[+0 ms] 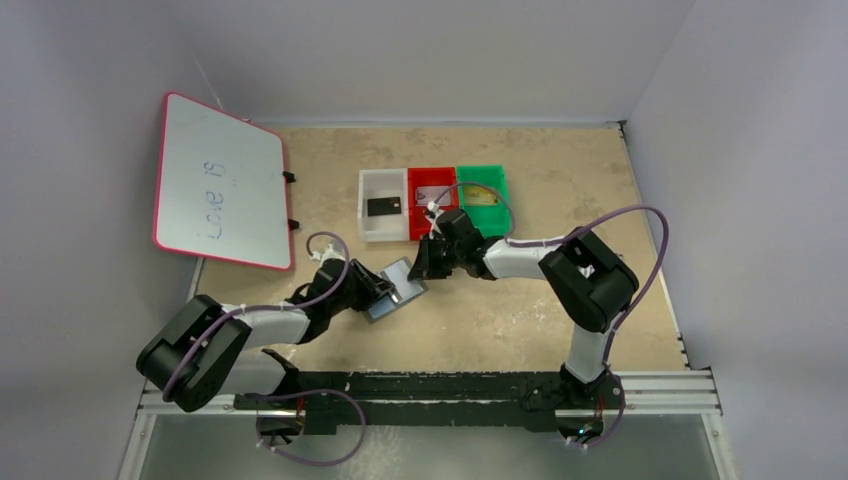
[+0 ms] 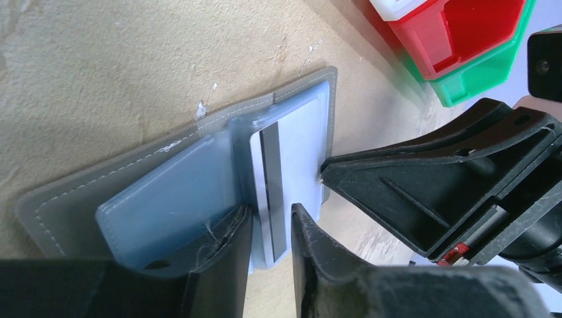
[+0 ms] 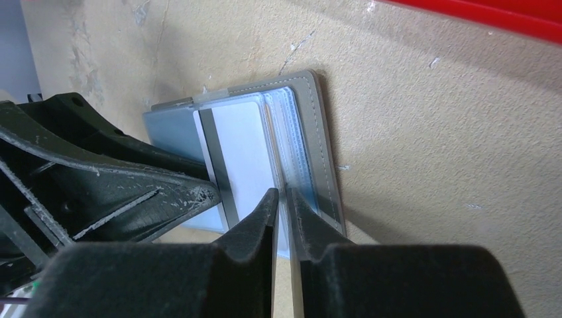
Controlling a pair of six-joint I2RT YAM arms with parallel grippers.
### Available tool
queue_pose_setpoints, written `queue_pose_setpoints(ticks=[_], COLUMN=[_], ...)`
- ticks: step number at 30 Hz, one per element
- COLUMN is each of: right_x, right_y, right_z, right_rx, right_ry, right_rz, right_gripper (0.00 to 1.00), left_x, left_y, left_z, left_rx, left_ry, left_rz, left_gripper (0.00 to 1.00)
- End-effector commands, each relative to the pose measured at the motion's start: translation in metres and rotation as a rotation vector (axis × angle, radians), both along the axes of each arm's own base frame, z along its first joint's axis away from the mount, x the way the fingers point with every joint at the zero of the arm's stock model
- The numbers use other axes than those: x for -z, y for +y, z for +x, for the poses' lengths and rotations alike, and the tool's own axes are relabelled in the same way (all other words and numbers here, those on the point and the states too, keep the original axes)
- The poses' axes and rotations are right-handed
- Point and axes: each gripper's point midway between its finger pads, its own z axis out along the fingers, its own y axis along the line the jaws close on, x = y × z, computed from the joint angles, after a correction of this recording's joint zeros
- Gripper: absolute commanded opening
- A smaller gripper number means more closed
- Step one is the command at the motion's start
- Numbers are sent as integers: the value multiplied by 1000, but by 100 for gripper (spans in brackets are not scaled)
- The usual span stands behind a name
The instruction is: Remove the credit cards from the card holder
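Tan tabletop, grey walls: both arms meet at the open card holder (image 1: pixel 398 291), with three trays behind it.
Top view: white tray (image 1: pixel 383 230) has a black card (image 1: pixel 384 206), red tray (image 1: pixel 414 205) a silvery card (image 1: pixel 434 194), green tray (image 1: pixel 481 170) a gold card (image 1: pixel 481 194); whiteboard (image 1: pixel 220 180) reads roughly "Love is", faint. Left wrist: left gripper (image 2: pixel 268 215) has its fingers slightly apart over the holder's near edge, clamping nothing visible; a pale striped card (image 2: pixel 295 142) lies on the bluish pockets. Right wrist: right gripper (image 3: pixel 281 199) is almost closed, a thin slit left, tips at that card's edge; whether it pinches the card, can't tell. Fingers hide the holder's near end.
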Motion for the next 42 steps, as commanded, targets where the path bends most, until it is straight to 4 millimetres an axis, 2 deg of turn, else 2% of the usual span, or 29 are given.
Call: queue_pose_setpoints(ticks=[1, 9, 23, 26, 31, 33, 35, 42], right_x=[18, 19, 15, 3, -28, -28, -39, -24], right_y=[-14, -14, -14, -10, 3, 5, 13, 19], right_z=[-19, -19, -13, -7, -4, -10, -5, -11], right_rx=[-8, -3, 8, 7, -46, -74, -75, -109], right_ry=[65, 70, 56, 15, -59, -52, -75, -38], right_rz=[-58, -65, -80, -57, 5, 5, 26, 21], right_gripper=[12, 12, 12, 12, 13, 13, 13, 14], left_x=[6, 4, 17, 17, 17, 17, 17, 17], left_y=[4, 6, 19, 20, 19, 19, 19, 19], left_z=[-1, 0, -15, -16, -15, -15, -14, -14], left_rx=[-26, -24, -30, -29, -23, -23, -25, -23], left_ry=[0, -10, 19, 15, 16, 17, 15, 17], left_rz=[0, 12, 53, 54, 62, 62, 61, 64], left_gripper=[24, 0, 0, 0, 0, 0, 0, 0])
